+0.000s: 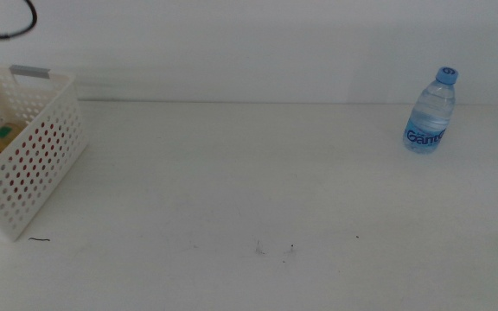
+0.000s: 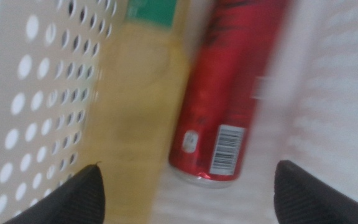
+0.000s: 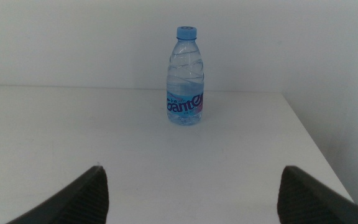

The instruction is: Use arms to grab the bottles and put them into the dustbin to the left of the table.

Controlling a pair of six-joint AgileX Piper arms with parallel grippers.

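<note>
A: Where are the containers?
B: Yellow tea bottle [image 2: 135,106] and red can [image 2: 225,93] lie in the white perforated dustbin [image 1: 33,160], far left; left gripper [image 2: 188,193] above, jaws apart, apparently empty.
A: Others?
B: Clear blue-capped water bottle [image 3: 186,78] upright far right on the white table [image 1: 258,181]; right gripper [image 3: 191,193] spread, facing it unobstructed.

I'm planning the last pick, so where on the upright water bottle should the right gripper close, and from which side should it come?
Probably around the labelled lower body of the water bottle, below the ribbed shoulder, coming in level from the table's near side. It stands upright with nothing beside it, straight ahead of the right gripper, whose jaws are spread wide. The left gripper is over the dustbin.
</note>
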